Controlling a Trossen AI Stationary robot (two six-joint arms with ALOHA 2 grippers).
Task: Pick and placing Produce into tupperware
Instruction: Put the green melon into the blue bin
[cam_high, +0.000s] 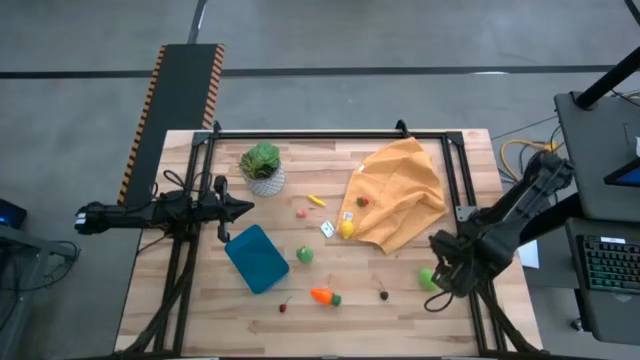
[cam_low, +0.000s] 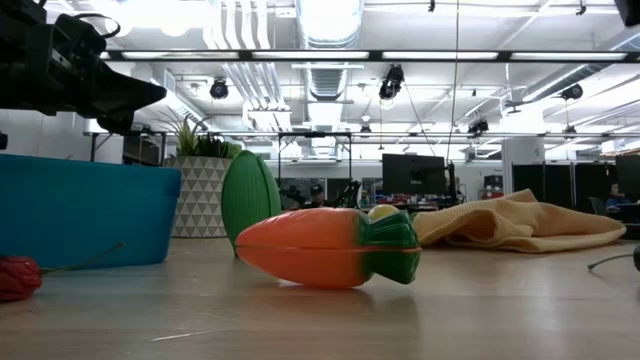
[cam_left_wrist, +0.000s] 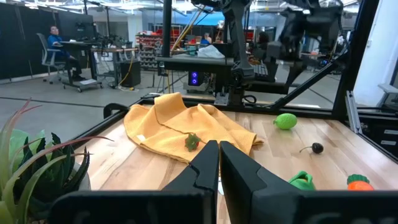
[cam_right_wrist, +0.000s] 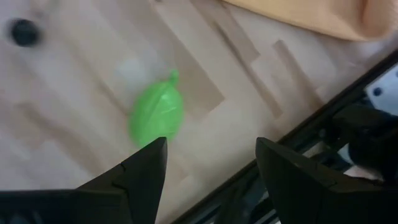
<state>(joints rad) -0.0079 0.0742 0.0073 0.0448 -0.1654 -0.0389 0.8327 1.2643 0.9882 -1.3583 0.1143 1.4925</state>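
Light wood plank desk (cam_high: 180, 290), black frame rails along its edges. Lying on it: teal tupperware (cam_high: 257, 258), potted plant (cam_high: 263, 168), crumpled orange cloth (cam_high: 400, 190), carrot (cam_high: 324, 296), green fruit (cam_high: 304, 255) just beside the tupperware, light green piece (cam_high: 428, 278) near the right edge, small red, yellow and dark pieces scattered between.

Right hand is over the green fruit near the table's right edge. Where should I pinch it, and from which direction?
Come straight down. The green fruit lies flat on bare wood, an oval with a small pointed tip. Pinch across its narrow middle, not end to end. The right hand is open just short of it.
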